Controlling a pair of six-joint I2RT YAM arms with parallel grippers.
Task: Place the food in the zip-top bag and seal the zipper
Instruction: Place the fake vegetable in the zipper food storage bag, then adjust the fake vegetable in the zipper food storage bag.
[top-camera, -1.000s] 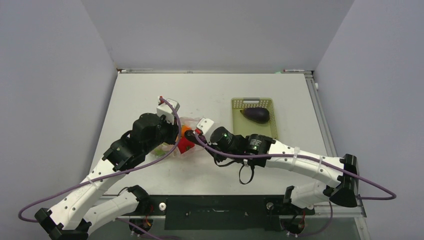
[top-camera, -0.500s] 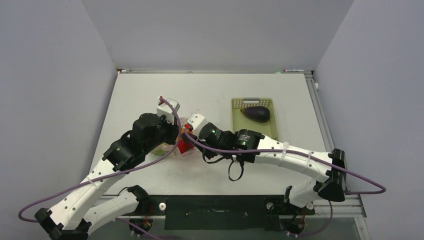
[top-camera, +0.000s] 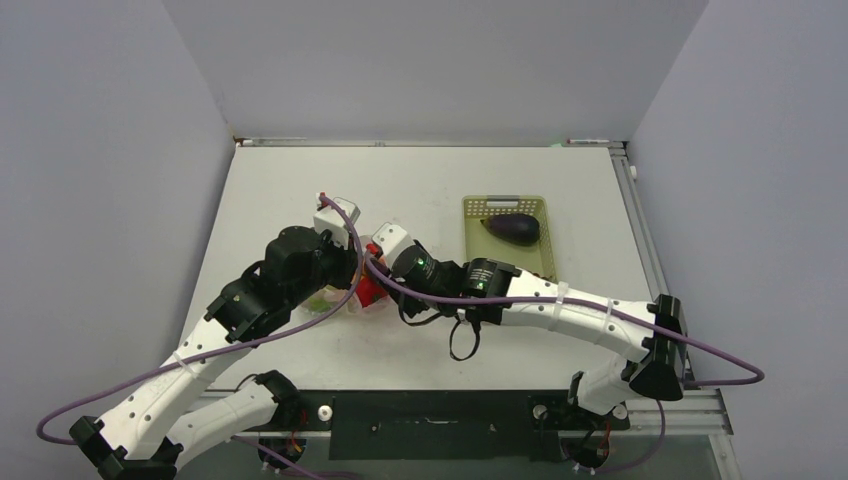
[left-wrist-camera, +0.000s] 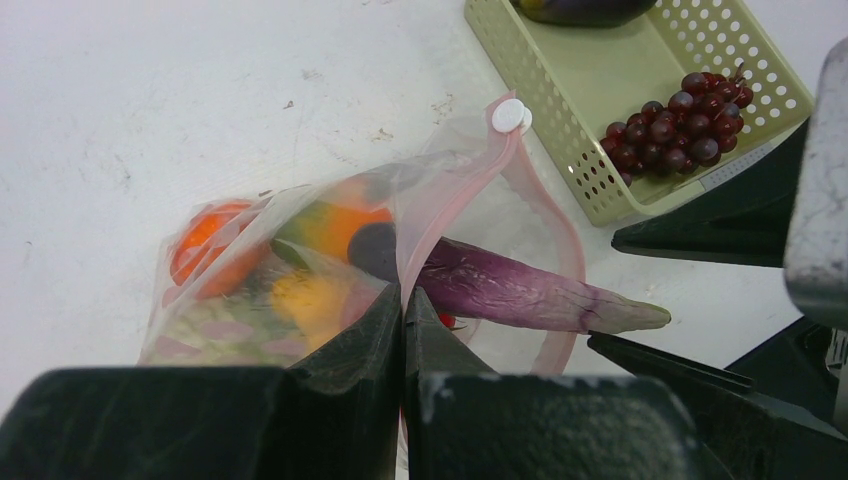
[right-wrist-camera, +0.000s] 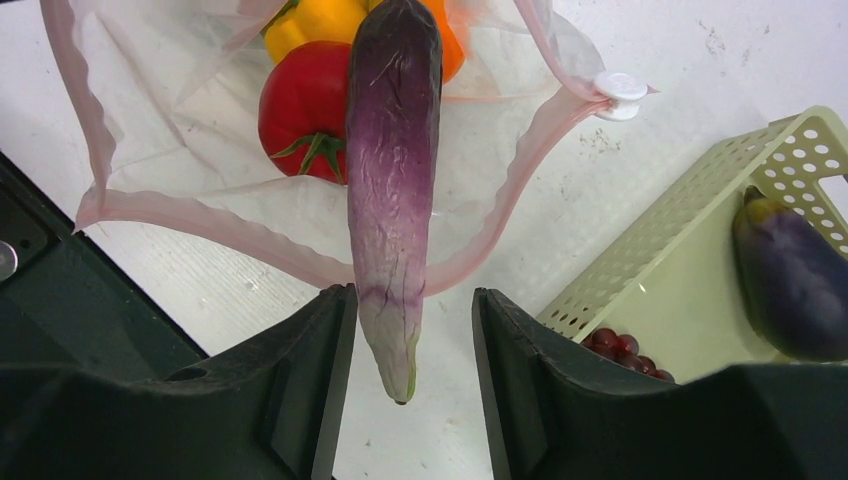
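Plain grey walls (top-camera: 420, 60) enclose a white table (top-camera: 290, 190) with a metal rail (top-camera: 420, 143) along its far edge.

No text, label or number is readable.

Zip-top bag (right-wrist-camera: 170, 100): clear plastic. Its zipper (right-wrist-camera: 250, 245) is pink-red, with a white slider (right-wrist-camera: 620, 92).
Long eggplant (right-wrist-camera: 392, 170): deep purple, paling to streaked lilac toward a greenish tip.
Tomato (right-wrist-camera: 295, 100): red, green calyx.
Pepper (right-wrist-camera: 310, 20): yellow.
Orange (right-wrist-camera: 452, 50): orange.
Green grapes: pale green, seen through the plastic.
Basket (right-wrist-camera: 690, 240), right: pale yellow-green, rows of small round holes.
Second eggplant (right-wrist-camera: 795, 285): dark purple, yellowish at one end.
Grapes (left-wrist-camera: 670, 125): dark red.
Tabletop (left-wrist-camera: 200, 100): white, faint grey scuffs.
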